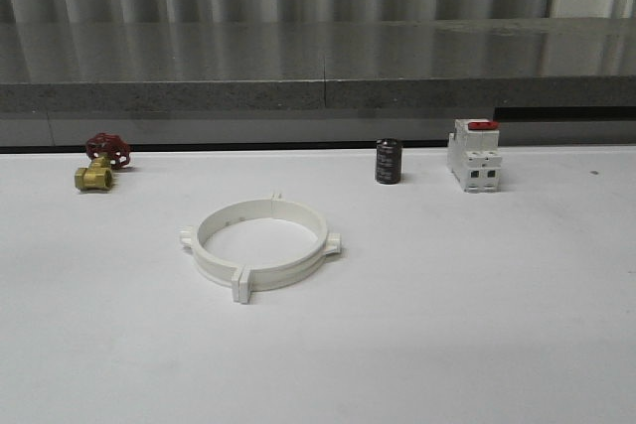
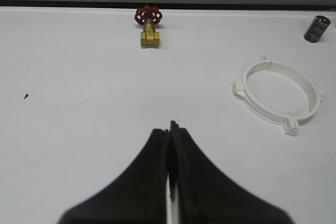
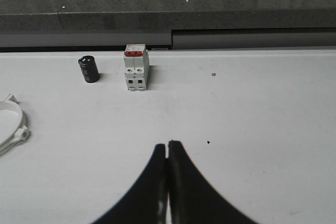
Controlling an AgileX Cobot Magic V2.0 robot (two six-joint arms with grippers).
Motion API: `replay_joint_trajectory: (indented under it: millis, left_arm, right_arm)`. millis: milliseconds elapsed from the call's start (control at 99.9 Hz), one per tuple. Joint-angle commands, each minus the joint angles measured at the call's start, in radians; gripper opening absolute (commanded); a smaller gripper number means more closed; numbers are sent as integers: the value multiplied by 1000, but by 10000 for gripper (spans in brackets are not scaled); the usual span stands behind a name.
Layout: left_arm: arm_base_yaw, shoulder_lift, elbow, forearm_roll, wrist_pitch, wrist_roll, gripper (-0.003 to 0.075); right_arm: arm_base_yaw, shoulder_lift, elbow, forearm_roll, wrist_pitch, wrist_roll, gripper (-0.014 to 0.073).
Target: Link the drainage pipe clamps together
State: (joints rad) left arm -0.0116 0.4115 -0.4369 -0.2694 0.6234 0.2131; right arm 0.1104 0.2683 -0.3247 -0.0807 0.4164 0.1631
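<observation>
The two white drainage pipe clamps (image 1: 260,242) lie together as one flat ring with flange tabs, left of the table's middle in the front view. The same ring (image 2: 277,96) appears in the left wrist view, and an edge of it (image 3: 11,124) in the right wrist view. My left gripper (image 2: 170,128) is shut with nothing in it, hanging over bare table well apart from the ring. My right gripper (image 3: 168,144) is also shut and empty, over bare table, away from the ring.
A brass valve with a red handwheel (image 1: 100,161) sits at the back left. A black cylinder (image 1: 388,161) and a white red-topped switch (image 1: 474,155) stand at the back right. A grey ledge (image 1: 318,67) runs behind the white table (image 1: 447,325).
</observation>
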Motion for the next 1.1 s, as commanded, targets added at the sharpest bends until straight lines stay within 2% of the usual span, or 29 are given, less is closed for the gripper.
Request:
replay_joint_trajectory:
  millis: [0,270,561,681,901,1091]
  left_arm:
    - [0,3,-26,-17,-71,1,-21]
    - [0,3,-26,-17,-71,1,-21]
    - [0,5,-26,-17,-71,1,-21]
    - [0,5,-26,-17,-71,1,-21]
    - [0,5,-26,-17,-71,1,-21]
    - [0,5,-26,-17,-71,1,-21]
  right_arm:
    - [-4,-83,33,23,-92,-27,-67]
    - [-4,-286,197,38,-130,-39,-67]
    - [-5,-298,337,52,-332,-63,-67]
    - [-17,-298,335,52,-343,-63,-67]
    - [-101,-298,335,52,-354,-62,-67]
    - [-104,-298,335,52,-371,-62,-67]
